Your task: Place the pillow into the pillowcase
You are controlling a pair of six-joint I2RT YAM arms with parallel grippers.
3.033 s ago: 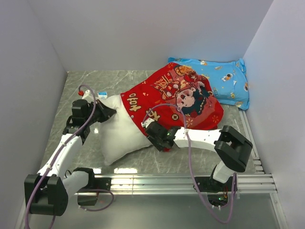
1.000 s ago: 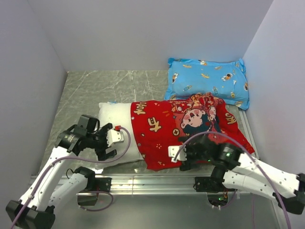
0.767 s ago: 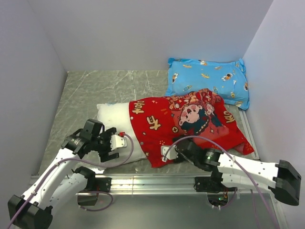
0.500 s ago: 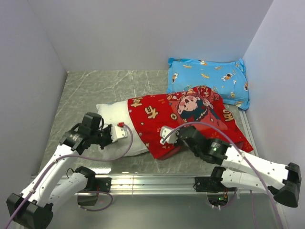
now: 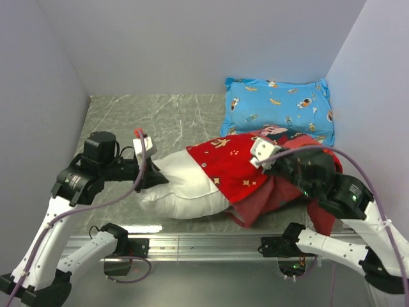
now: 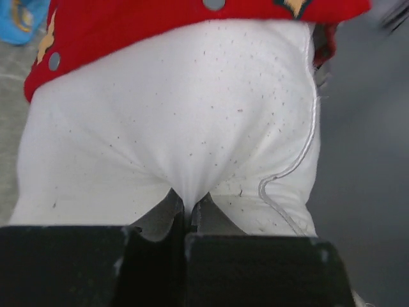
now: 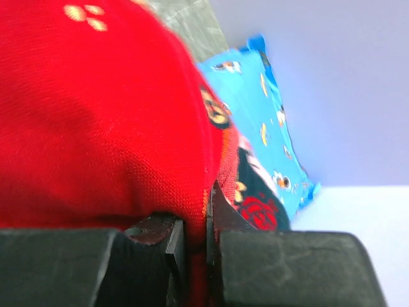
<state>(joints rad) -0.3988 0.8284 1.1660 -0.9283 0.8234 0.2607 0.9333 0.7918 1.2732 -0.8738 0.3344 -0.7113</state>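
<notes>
**Grippers clamped on pillow and case, cloth lifted**

The left gripper (image 6: pixel 188 214) is seen pinched tight on a fold at the near end of the pillow (image 6: pixel 172 121), with the white cloth drawn into a pucker between the jaws. The right gripper (image 7: pixel 206 220) is closed narrowly on a fold of the case (image 7: pixel 96 115), red fabric being trapped between the fingers. A second ago both sets of jaws were held wide and low at the front edge of the bedding; since then they have been shut and both arms raised and drawn apart.

The pillow (image 5: pixel 185 188) is stretched ahead of the left gripper, with its far part under the case (image 5: pixel 239 169) and its near part bare. The case is bunched up around the right gripper, its dull underside hanging below. More white is exposed than before, so the insertion is judged unfinished, perhaps set back. A tug of the case towards the left gripper is thought to be needed. The blue pillow (image 5: pixel 281 109) lies beyond the right gripper, close behind the case.
</notes>
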